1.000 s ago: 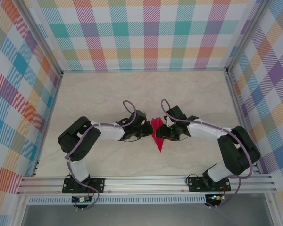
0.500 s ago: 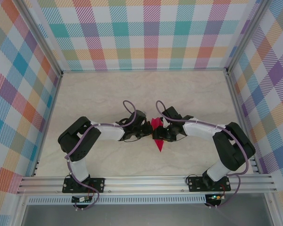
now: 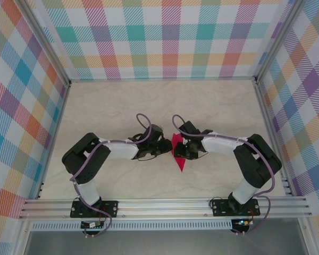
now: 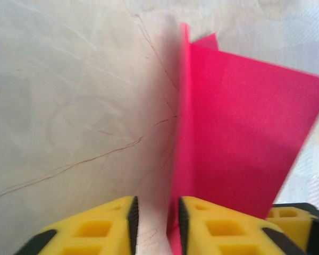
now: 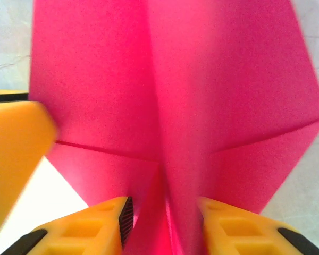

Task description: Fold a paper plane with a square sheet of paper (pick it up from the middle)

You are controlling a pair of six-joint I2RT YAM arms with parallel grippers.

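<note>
Left gripper [image 4: 157,212]: jaws narrowly parted, clamping nothing, beside the paper plane [image 4: 239,133].
Right gripper [image 5: 162,207]: straddles its fold; we cannot tell if it pinches.
Advice: we should press squarely along the crease.

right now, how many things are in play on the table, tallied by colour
magenta-pink: 1, the paper plane
total: 1

Arms bent inward; left claw [image 4: 156,211] narrowly parted, facing right claw [image 5: 162,213].
</note>
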